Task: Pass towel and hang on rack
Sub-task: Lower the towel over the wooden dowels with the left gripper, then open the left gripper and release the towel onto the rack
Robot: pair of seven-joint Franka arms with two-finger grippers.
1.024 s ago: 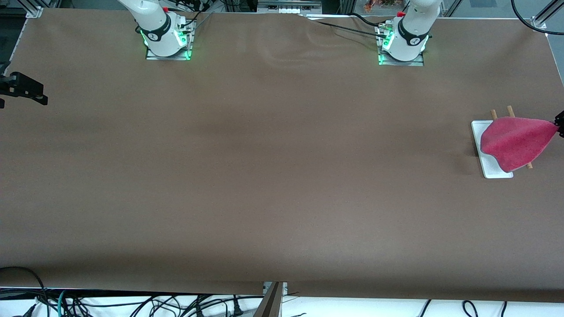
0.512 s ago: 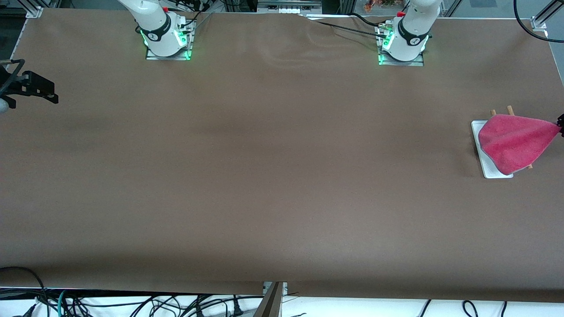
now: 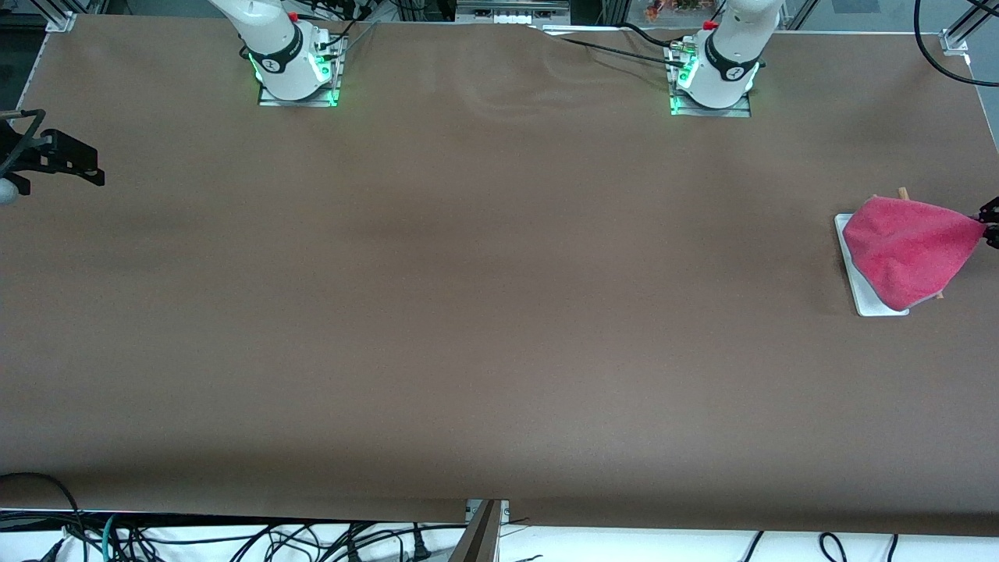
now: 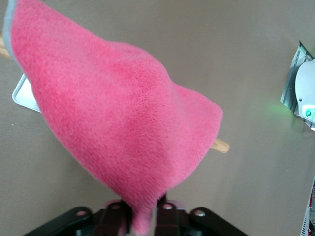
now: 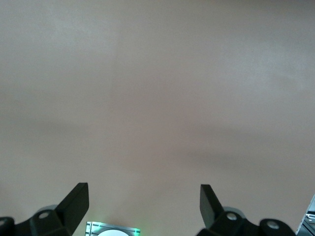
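Observation:
The pink-red towel (image 3: pixel 909 250) lies draped over the rack at the left arm's end of the table. It covers most of the rack's white base (image 3: pixel 874 303), and one wooden rod tip (image 3: pixel 903 192) pokes out. My left gripper (image 3: pixel 990 225) sits at the view's edge beside the rack, starting to open at the towel's corner. In the left wrist view the towel (image 4: pixel 123 123) spreads away from my left gripper (image 4: pixel 142 221), with a rod end (image 4: pixel 220 145) and a base corner (image 4: pixel 24 96) showing. My right gripper (image 3: pixel 86 168) waits open at the right arm's end, (image 5: pixel 145 196) with nothing in it.
Brown cloth covers the whole table. The two arm bases (image 3: pixel 296 74) (image 3: pixel 714 78) stand along the edge farthest from the front camera. Cables hang below the near edge (image 3: pixel 234 538).
The towel has sunk lower onto the rack and now hides one of the two rod tips. The right gripper moved slightly a second ago and has stayed still since.

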